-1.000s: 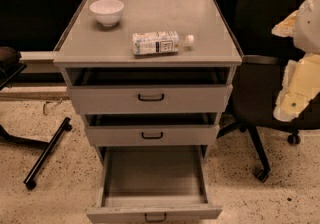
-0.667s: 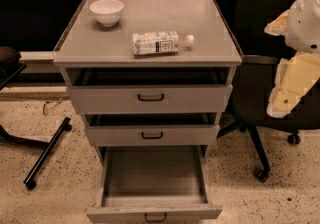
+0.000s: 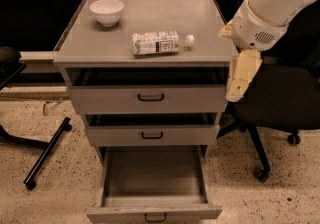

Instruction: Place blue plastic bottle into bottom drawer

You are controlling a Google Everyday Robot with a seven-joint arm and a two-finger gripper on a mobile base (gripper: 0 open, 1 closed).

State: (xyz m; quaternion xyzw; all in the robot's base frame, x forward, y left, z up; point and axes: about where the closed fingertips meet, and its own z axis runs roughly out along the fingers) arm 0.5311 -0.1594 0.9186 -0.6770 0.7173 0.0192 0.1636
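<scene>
Camera view: our gripper (image 3: 242, 75) hangs beside the tabletop's (image 3: 150, 13) right edge, clear of the bottle (image 3: 157, 43); open or closed, we cannot tell.

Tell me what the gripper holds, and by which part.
Nothing. The gripper hangs off the right side of the cabinet top; the bottle lies there on its side, untouched.

A grey cabinet top (image 3: 150, 18) carries a blue plastic bottle (image 3: 157, 42) lying on its side, left of the gripper (image 3: 237, 85), which hangs just off the top's right edge. A white bowl (image 3: 106, 11) sits farther left, toward the back.
</scene>
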